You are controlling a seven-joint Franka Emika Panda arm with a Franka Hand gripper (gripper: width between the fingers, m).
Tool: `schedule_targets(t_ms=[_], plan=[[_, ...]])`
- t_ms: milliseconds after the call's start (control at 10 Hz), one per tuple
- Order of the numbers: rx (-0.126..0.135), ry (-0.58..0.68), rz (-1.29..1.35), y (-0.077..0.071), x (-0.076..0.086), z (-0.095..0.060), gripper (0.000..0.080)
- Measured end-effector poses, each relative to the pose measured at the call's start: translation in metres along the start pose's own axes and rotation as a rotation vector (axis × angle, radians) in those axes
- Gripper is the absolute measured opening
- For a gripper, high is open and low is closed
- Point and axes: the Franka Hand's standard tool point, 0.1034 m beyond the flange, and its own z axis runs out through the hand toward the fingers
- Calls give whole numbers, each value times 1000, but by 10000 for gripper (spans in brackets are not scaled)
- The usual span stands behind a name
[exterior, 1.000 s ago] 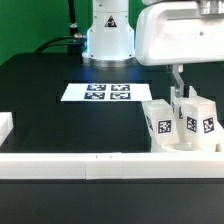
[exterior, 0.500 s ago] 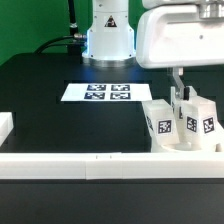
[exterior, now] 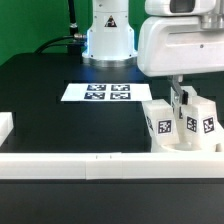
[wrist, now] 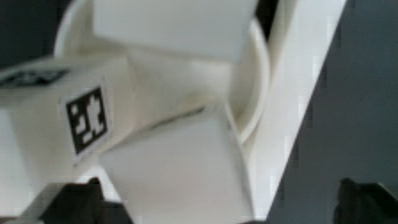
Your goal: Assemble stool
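- Nearest me, a long white border rail (exterior: pixel 90 163) crosses the table front.
- Just behind it, at the exterior view's right, I see tagged stool legs (exterior: pixel 160 124) standing clustered upright.
- My gripper (exterior: pixel 180 98) hangs directly over them; wrist view shows dark fingertips (wrist: pixel 75 197) apart, straddling a tagged leg (wrist: pixel 107 110).
- Farther back lies the marker board (exterior: pixel 97 92).
- The robot base (exterior: pixel 107 35) is farthest.

Claw (exterior: pixel 178 97) tips vanish behind the legs (exterior: pixel 186 122); seat hidden, perhaps beneath them; rightmost leg clipped at three o'clock; wrist view blurred throughout.
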Motion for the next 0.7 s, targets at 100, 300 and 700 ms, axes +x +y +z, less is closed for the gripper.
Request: schedule_targets(t_ms=[100, 300, 700], plan=[[1, -97, 3, 0, -1, 0, 649], [-7, -95, -9, 0, 9, 0, 649], [-11, -58, -41, 10, 15, 0, 649]])
